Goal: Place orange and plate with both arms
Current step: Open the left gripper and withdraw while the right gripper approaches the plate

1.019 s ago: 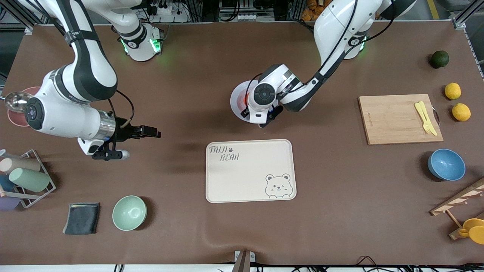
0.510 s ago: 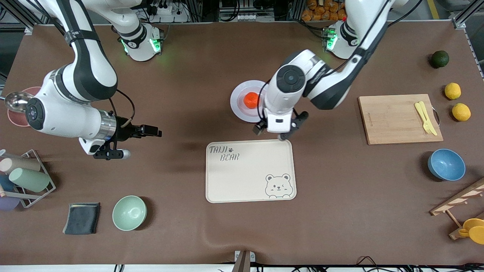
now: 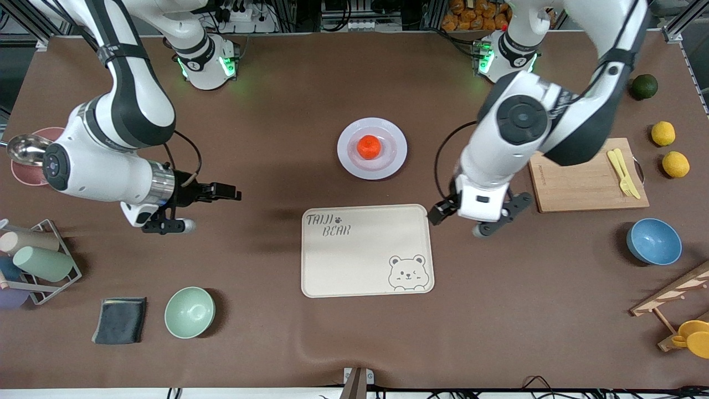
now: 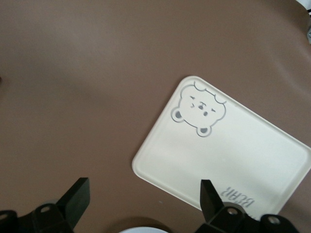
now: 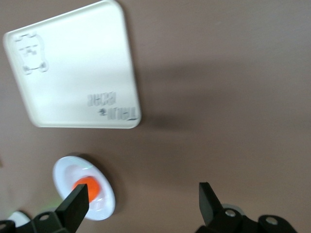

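Orange: we see the orange (image 3: pixel 369 147) sitting in the middle of the plate (image 3: pixel 372 169), small, round, bright and slightly dimpled; nothing grips it.
Plate: pale lavender-white, glossy, shallow with a wide rim, it lies on the brown table mat (image 3: pixel 310 83), farther from the front camera than the cream tray (image 3: pixel 365 250) and well apart from it.
Left gripper: the left gripper (image 3: pixel 476 213) hangs over bare mat just beside the tray's edge toward the left arm's end, fingers spread and empty.
Right gripper: the right gripper (image 3: pixel 213 193) hovers over the mat toward the right arm's end, well apart from the plate, fingers apart and holding nothing; this arm begins to move.
Risk, rolling: we judge the fruit may roll off if the plate tilts while lifted, since the rim is low and the glaze slick.
Risk, grip: a thin glossy rim gives narrow fingers little purchase, so we expect slipping or a skewed pinch.
Risk, tray: the tray's raised lip could catch the plate's edge on set-down.
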Controlling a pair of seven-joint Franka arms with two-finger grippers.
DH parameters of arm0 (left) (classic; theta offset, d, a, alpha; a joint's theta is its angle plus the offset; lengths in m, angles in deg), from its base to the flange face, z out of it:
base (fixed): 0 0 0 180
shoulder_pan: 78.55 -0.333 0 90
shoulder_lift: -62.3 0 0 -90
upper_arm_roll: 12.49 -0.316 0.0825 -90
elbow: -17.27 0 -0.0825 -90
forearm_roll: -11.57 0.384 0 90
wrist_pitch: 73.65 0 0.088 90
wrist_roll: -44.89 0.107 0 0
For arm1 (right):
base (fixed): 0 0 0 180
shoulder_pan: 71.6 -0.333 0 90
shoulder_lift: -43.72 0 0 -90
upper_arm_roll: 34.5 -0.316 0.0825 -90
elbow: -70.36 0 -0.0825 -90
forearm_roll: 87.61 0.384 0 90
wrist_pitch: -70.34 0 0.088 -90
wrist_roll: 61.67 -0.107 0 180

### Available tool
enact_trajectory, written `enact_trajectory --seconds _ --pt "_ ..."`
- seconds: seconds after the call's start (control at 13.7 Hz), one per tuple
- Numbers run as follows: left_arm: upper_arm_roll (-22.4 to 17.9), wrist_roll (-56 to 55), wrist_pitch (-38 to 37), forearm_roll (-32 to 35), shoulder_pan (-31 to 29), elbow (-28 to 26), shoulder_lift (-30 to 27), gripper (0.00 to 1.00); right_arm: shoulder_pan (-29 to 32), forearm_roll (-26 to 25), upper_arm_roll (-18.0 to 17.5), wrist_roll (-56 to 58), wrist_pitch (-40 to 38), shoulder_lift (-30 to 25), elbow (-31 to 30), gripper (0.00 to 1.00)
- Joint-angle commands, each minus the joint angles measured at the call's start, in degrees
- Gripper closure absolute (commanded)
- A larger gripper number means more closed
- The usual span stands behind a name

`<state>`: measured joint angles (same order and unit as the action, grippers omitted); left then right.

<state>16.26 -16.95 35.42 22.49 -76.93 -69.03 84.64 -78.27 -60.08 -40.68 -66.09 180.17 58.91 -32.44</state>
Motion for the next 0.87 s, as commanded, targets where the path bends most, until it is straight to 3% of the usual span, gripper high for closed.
enact_trajectory --seconds 0.0,0.36,0.58,0.66,0.8 --pt "0.3 12.5 -4.5 1.2 -3.8 -0.5 -4.9 0.00 -2.1 3.8 0.1 -0.3 0.5 1.8 -0.5 0.00" --pt "0.5 19.7 -10.5 -0.5 -7.5 -0.6 -9.9 0.00 -5.1 4.1 0.1 -0.1 1.3 5.5 -0.5 0.00" --pt "0.5 22.0 -12.6 -1.9 -9.9 -0.5 -11.7 0.00 -5.1 8.6 0.1 -0.1 2.8 6.1 -4.0 0.00" --pt "-0.4 27.0 -12.6 -4.4 -10.2 -0.8 -13.2 0.00 -5.2 9.8 0.1 -0.1 4.4 6.1 -5.5 0.00" --pt "-8.9 33.1 -13.8 -9.7 -8.1 -0.9 -15.3 0.00 -6.2 13.2 0.1 0.2 7.1 6.1 -9.3 0.00"
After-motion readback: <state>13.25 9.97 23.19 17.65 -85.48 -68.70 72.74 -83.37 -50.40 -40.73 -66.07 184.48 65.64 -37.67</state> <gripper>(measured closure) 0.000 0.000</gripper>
